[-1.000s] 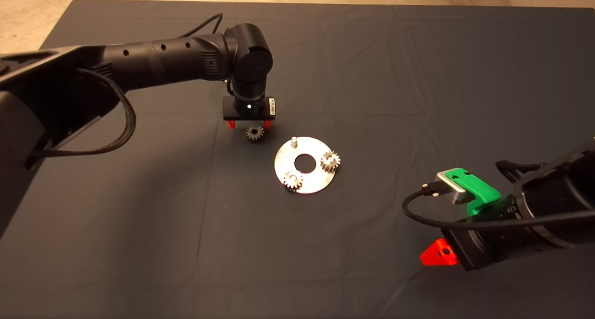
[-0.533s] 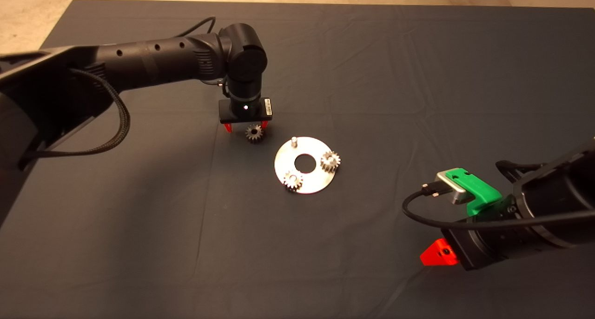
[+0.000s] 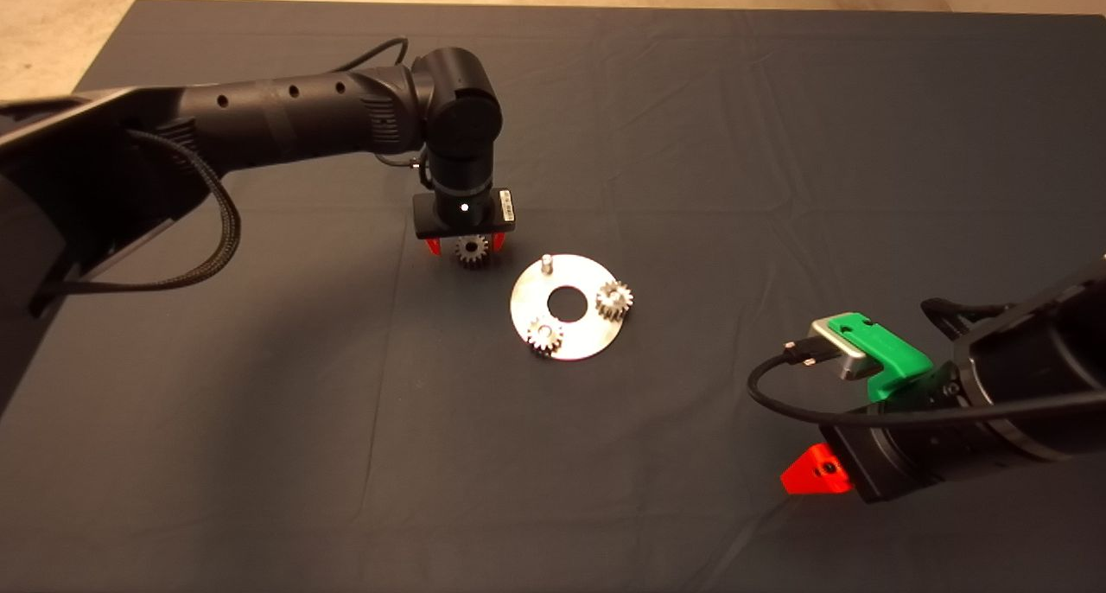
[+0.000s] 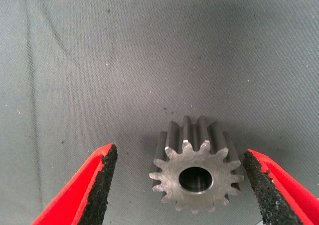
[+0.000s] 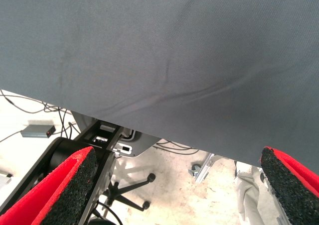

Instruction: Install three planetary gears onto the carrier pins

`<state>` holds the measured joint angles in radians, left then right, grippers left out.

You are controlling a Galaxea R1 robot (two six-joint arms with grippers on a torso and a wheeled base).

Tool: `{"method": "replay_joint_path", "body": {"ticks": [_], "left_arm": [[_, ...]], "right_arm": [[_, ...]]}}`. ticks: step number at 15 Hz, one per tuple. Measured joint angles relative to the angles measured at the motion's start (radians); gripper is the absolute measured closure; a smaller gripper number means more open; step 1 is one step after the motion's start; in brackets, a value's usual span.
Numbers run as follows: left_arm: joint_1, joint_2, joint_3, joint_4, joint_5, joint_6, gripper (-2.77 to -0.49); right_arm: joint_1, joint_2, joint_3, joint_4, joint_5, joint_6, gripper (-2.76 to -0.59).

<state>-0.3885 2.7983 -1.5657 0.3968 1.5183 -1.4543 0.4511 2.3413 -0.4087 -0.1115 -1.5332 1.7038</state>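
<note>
- Jaws of the left gripper point(image 4: 180, 185) spread wide around the loose gear point(image 4: 196, 172), gripping nothing.
- Risk: gear sits nearer one pad, so closing could shove it.
- Free pin point(image 3: 546, 263) waits at the disc's point(image 3: 577, 334) 11 o'clock.

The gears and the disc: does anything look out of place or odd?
One gear lies on the mat beside the disc, between the open left gripper fingers; one pin is bare. Nothing looks damaged.
</note>
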Motion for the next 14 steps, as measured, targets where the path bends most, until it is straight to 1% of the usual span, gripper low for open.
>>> {"method": "replay_joint_path", "body": {"ticks": [4, 11, 12, 14], "left_arm": [[0.0, 0.0, 0.011, -0.001, 0.0, -0.001, -1.5], [0.0, 0.003, 0.015, -0.001, 0.0, 0.0, -1.5], [0.0, 0.003, 0.016, -0.001, 0.0, 0.0, -1.4], [0.0, 0.003, 0.018, -0.001, 0.0, 0.002, -1.36]], "right_arm": [[-0.01, 0.0, 0.0, 0.0, 0.0, 0.0, -2.47], [-0.01, 0.0, 0.0, 0.0, 0.0, 0.0, -2.47], [-0.01, 0.0, 0.0, 0.0, 0.0, 0.0, -2.47], [-0.01, 0.0, 0.0, 0.0, 0.0, 0.0, -2.47]]}}
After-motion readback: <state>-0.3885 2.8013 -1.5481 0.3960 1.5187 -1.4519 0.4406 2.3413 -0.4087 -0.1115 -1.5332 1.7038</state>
